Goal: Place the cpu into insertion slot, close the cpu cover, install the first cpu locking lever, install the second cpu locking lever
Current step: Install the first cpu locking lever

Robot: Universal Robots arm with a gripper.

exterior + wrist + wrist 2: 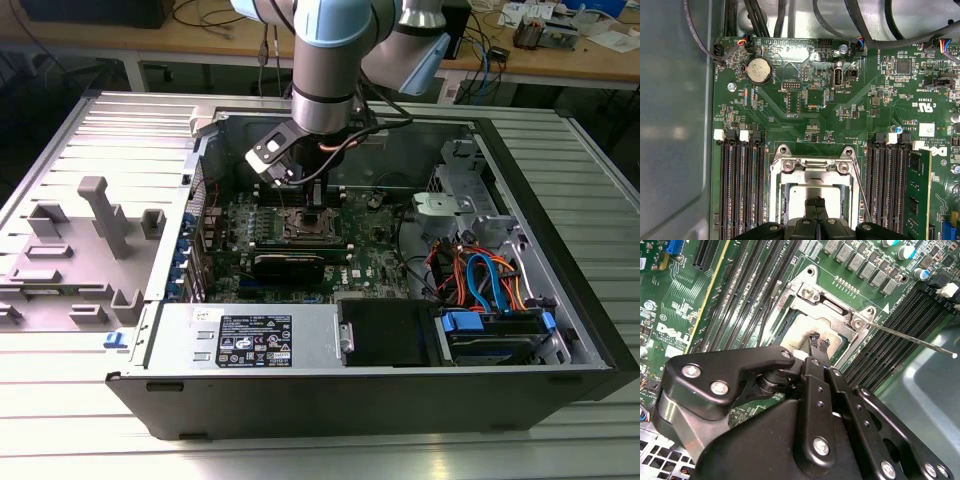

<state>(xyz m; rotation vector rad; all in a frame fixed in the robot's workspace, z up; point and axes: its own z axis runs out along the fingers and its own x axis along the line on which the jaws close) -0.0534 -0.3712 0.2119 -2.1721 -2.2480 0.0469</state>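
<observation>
Silver-bronze cpu cover (815, 174), seen in the first wrist view lying down over the insertion slot (782, 149), with the pale lid of the cpu (799, 194) showing through its square window. The black end effector (819, 342) stands directly above that window. In both wrist views its two fingertips are drawn narrow, close against each other, with nothing visible between them; whether they touch the cpu lid cannot be told. A thin metal lever (912, 340) runs out from one corner of the socket frame across the long black memory slots (885, 347). A second, darker lever (771, 307) lies along the opposite side of the frame. In the exterior view the arm (325, 70) reaches down into the open computer case (350, 405), which lies on a slatted metal counter (600, 440). The green circuit board (375, 265) lines the case's floor, and a grey moulded holder (100, 215) stands beside the case at the exterior view's left
</observation>
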